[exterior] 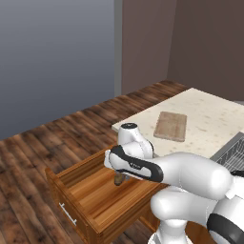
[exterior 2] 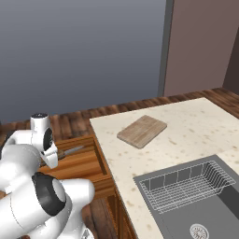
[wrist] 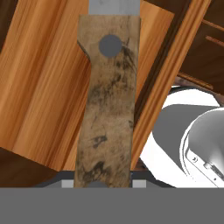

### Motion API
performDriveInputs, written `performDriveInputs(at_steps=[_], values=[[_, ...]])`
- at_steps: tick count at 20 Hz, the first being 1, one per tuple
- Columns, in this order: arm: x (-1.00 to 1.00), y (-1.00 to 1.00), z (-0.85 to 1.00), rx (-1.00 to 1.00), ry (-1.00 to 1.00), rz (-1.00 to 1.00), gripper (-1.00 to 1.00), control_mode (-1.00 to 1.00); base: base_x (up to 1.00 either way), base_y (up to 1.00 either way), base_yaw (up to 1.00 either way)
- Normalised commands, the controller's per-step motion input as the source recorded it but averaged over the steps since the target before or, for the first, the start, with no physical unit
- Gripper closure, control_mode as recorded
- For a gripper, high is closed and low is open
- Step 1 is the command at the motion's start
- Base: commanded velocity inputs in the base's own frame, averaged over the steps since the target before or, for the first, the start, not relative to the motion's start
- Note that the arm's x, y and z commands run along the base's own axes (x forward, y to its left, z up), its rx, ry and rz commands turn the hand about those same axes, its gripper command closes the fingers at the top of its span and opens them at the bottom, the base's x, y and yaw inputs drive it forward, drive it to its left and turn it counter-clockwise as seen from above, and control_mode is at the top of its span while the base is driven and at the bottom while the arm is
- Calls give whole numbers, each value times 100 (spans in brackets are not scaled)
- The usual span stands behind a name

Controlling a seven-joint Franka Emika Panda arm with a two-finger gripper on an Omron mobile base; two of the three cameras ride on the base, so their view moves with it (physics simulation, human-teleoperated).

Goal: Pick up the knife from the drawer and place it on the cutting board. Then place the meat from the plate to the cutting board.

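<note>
The knife (wrist: 107, 100) has its stained tan wooden handle running up the middle of the hand view, with the grey blade starting at the top edge. My gripper (wrist: 103, 183) is shut on the handle, a fingertip at each side of its lower end. Seen from the left base view, the gripper (exterior: 119, 172) reaches down into the open drawer (exterior: 97, 202) and the handle (exterior: 118, 179) shows just below it. The blade (exterior 2: 71, 151) pokes out past the arm over the drawer (exterior 2: 84, 164). The cutting board (exterior: 170, 126) (exterior 2: 142, 130) lies bare on the counter. The meat and the plate are out of view.
The pale speckled counter (exterior 2: 196, 121) stretches to the right of the drawer. A sink with a wire rack (exterior 2: 186, 186) is set into its near part. Dark wooden floor (exterior: 47, 143) surrounds the pulled-out drawer, which has a silver bar handle (exterior: 67, 214) on its front.
</note>
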Motion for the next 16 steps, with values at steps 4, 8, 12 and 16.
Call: performDriveInputs(at_steps=[4, 8, 12, 16], values=[[-6, -3, 100, -14, 0, 0, 100, -100, 0, 0, 0], [3, -36, 73, -5, 1, 0, 100, -100, 0, 0, 0], [27, -58, 56, 0, -2, 0, 100, -100, 0, 0, 0], [48, -51, 23, 0, 0, 0, 100, -100, 0, 0, 0]])
